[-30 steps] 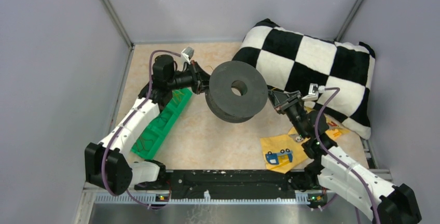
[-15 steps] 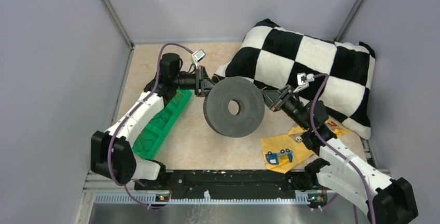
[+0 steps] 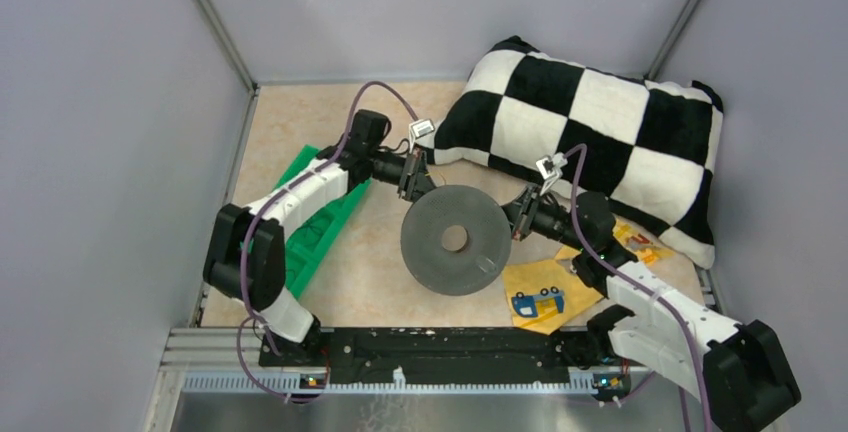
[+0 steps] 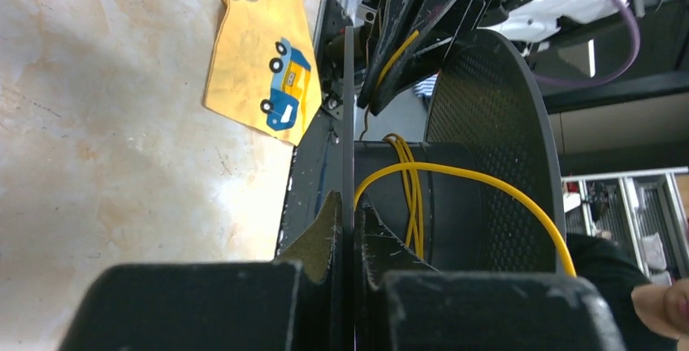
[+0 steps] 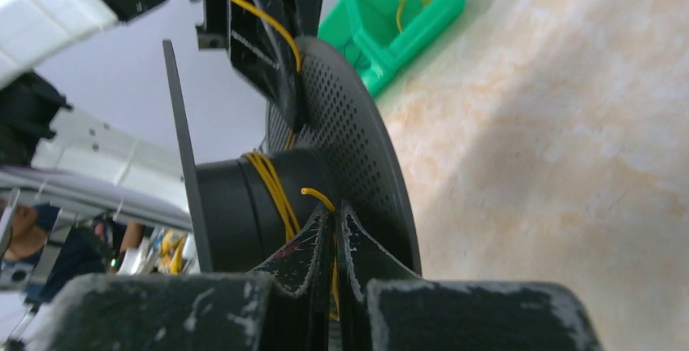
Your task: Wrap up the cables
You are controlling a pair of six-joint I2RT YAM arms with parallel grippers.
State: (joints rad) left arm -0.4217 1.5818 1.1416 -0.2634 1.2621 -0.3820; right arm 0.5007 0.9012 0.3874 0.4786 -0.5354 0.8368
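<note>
From above, the spool (image 3: pixel 455 240) hangs tilted between the arms, the left gripper (image 3: pixel 417 184) clamped on its far-left rim and the right gripper (image 3: pixel 515 220) at its right side; the wire is too fine to make out here. The left hold is a thin edge pinch and the right one has only the wire, so if the arms turn out of step the spool could twist free and drop. From the left wrist, the jaws are closed tight on one thin flange, and the wire (image 4: pixel 412 197) sits as a few turns on the spool's hub, with one slack strand arcing off toward the opposite flange — slack that could slip over a rim or let the turns loosen. From the right wrist, the jaws are shut on the wire between the flanges, with wire (image 5: pixel 272 188) wound on the hub beside them and a free end curling up at the fingertips — it may snag there.
</note>
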